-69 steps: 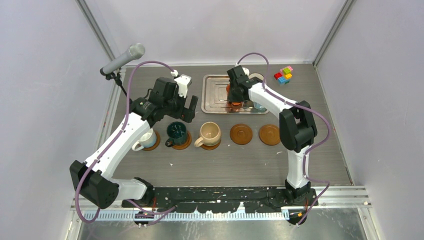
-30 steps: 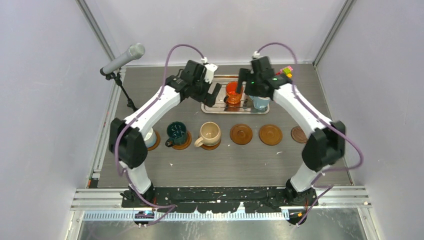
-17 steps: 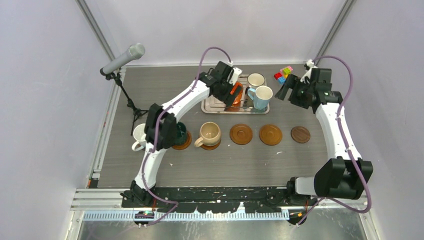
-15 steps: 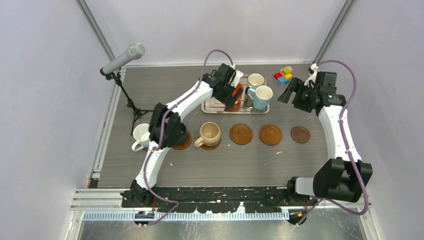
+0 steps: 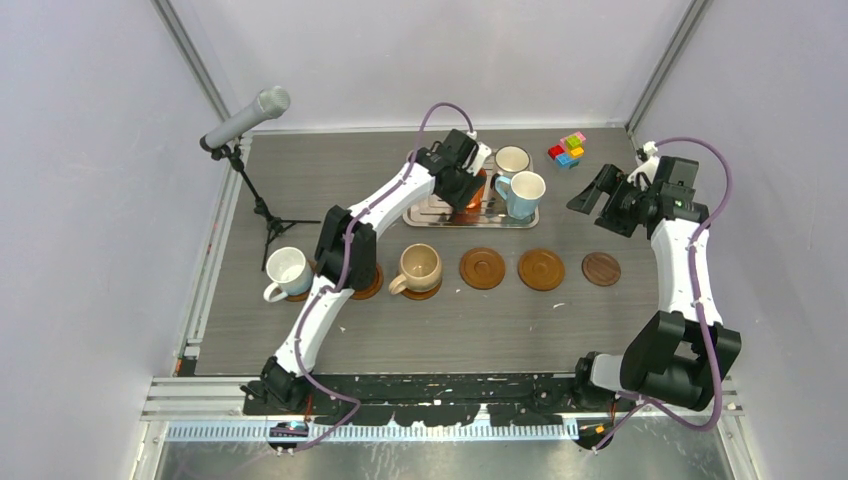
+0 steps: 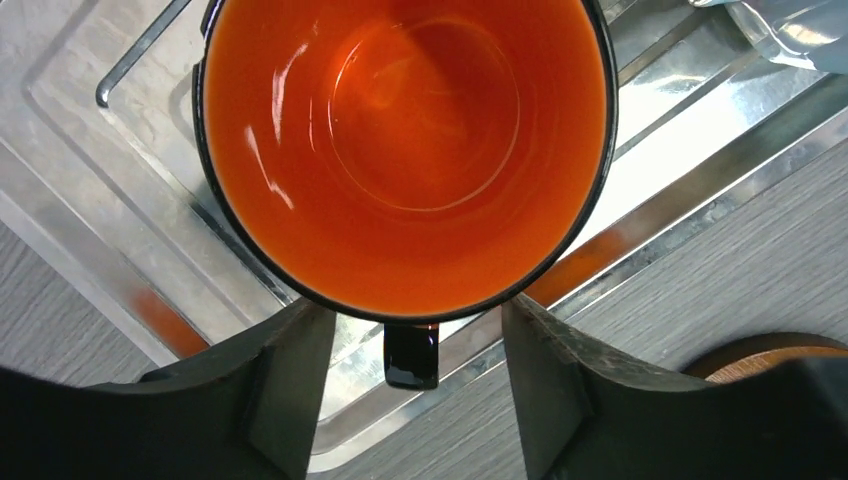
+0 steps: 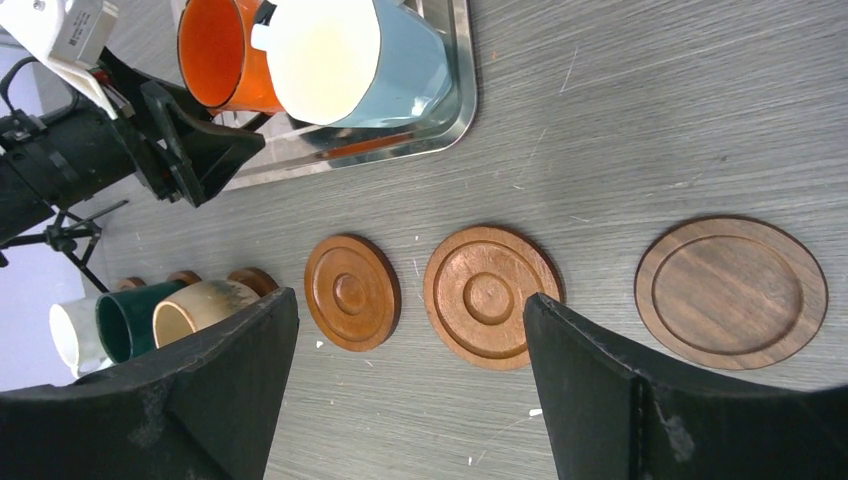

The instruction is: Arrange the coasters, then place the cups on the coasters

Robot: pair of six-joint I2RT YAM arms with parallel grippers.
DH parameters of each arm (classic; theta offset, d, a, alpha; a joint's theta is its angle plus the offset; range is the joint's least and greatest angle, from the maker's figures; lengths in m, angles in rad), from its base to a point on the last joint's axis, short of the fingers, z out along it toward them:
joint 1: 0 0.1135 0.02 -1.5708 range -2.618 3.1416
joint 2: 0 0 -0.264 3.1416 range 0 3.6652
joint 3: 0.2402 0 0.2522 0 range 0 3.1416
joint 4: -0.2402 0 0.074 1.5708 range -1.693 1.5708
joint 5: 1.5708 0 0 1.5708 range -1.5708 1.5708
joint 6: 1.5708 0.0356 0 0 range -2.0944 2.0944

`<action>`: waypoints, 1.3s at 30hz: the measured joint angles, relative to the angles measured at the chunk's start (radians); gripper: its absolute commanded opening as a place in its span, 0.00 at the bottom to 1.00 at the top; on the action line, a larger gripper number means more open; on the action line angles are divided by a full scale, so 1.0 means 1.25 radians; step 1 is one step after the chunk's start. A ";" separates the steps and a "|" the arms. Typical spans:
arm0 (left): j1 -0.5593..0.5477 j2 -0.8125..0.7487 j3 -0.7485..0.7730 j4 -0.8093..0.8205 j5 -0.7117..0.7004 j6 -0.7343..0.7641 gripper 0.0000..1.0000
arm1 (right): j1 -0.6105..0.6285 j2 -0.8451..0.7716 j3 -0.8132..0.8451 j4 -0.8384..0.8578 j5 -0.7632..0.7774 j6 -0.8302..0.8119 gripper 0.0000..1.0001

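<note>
The orange cup [image 6: 410,150] stands on the silver tray [image 5: 425,212], next to a light blue cup [image 5: 522,193] and a whitish cup [image 5: 512,160]. My left gripper [image 6: 412,303] hangs over it, open. Its fingers [image 6: 290,380] straddle the dark handle [image 6: 411,355] with a gap on each side. A white cup [image 5: 287,272], a green cup [image 7: 130,318] and a beige cup [image 5: 417,268] sit on coasters in the row. Three bare coasters [image 5: 482,268] [image 5: 541,269] [image 5: 601,268] continue it; the last is darker. My right gripper [image 5: 598,195] is open and empty at the right.
A microphone on a small stand [image 5: 245,118] leans over the back left corner. Small coloured blocks [image 5: 567,150] lie at the back right. The left arm's elbow crosses over the green cup's place. Walls enclose the table on three sides.
My left gripper swung from the left to the tray and its jaws narrowed round the orange cup's handle. The right arm drew back from the tray to the right.
</note>
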 measured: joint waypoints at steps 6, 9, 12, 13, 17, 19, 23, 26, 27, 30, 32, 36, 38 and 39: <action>0.000 0.017 0.014 0.001 0.000 0.019 0.31 | -0.010 0.000 -0.005 0.002 -0.028 0.000 0.87; 0.000 0.018 0.014 0.000 -0.001 0.021 0.18 | -0.012 0.000 -0.005 0.003 -0.035 0.000 0.87; 0.000 0.018 0.014 0.001 -0.001 0.020 0.02 | -0.014 0.000 -0.005 0.005 -0.041 0.000 0.87; 0.000 0.018 0.013 0.001 -0.001 0.021 0.00 | -0.015 0.000 -0.005 0.006 -0.044 0.000 0.87; 0.000 0.005 -0.004 0.002 -0.003 0.019 0.00 | -0.016 0.000 -0.005 0.007 -0.050 0.001 0.87; 0.000 -0.020 -0.037 0.000 -0.007 0.019 0.00 | -0.016 0.000 -0.006 0.008 -0.054 0.001 0.87; 0.000 -0.098 -0.128 0.000 -0.005 0.013 0.00 | -0.016 0.000 -0.006 0.013 -0.060 0.004 0.87; 0.000 -0.182 -0.201 0.001 0.013 -0.003 0.00 | -0.016 0.000 -0.006 0.015 -0.060 0.006 0.88; 0.000 -0.215 -0.225 0.004 0.023 -0.009 0.00 | -0.016 0.000 -0.006 0.016 -0.060 0.006 0.88; -0.002 -0.317 -0.291 0.022 0.048 -0.031 0.00 | -0.016 0.000 -0.006 0.017 -0.059 0.006 0.88; -0.007 -0.375 -0.326 0.036 0.059 -0.044 0.00 | -0.016 0.000 -0.006 0.019 -0.058 0.007 0.88; -0.049 -0.480 -0.418 0.072 0.057 -0.050 0.00 | -0.016 0.000 -0.008 0.026 -0.053 0.009 0.88; -0.087 -0.509 -0.463 0.086 0.052 -0.050 0.00 | -0.016 0.000 -0.008 0.027 -0.049 0.009 0.88; -0.108 -0.520 -0.488 0.096 0.047 -0.050 0.00 | -0.016 0.000 -0.008 0.028 -0.046 0.010 0.88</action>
